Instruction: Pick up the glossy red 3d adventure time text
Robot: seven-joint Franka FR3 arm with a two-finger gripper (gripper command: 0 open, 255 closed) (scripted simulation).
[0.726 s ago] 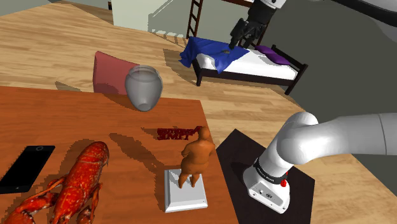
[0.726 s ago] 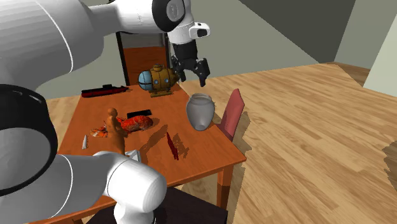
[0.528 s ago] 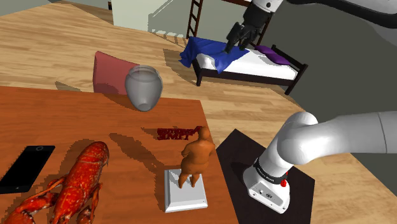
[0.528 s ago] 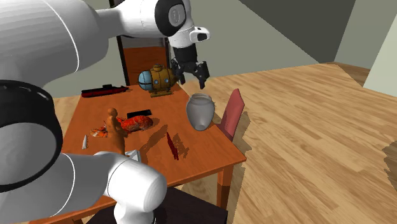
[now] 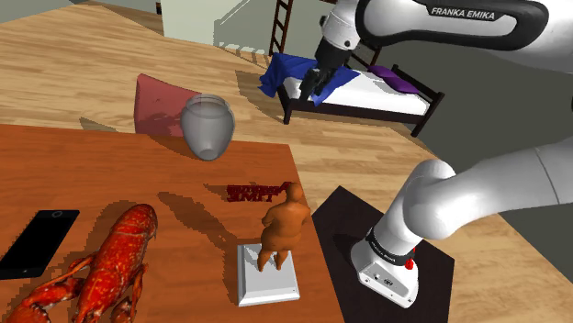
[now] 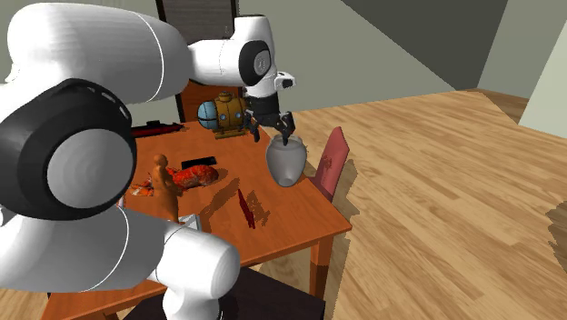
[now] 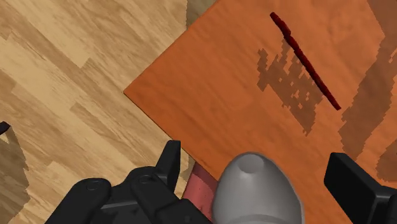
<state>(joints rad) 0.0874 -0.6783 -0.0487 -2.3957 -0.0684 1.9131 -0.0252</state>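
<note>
— Below the gripper [image 5: 312, 90] [image 7: 257, 167], where does the red text [image 5: 252, 192] [image 7: 304, 60] lie?
— Upright on the orange table [image 5: 110, 174], well beneath it and off to one side, past the grey vase [image 5: 207, 126] [image 7: 254, 191].
— And the fingers [image 7: 169, 161]?
— Spread wide apart, holding nothing; the vase stands lower down, off to one side of them.

the claw [image 6: 273, 133] has dropped but is still off to one side of the grey vase [image 6: 285, 164].

Bright, even light casts jagged, blocky shadows on the table [image 5: 92, 174].
</note>
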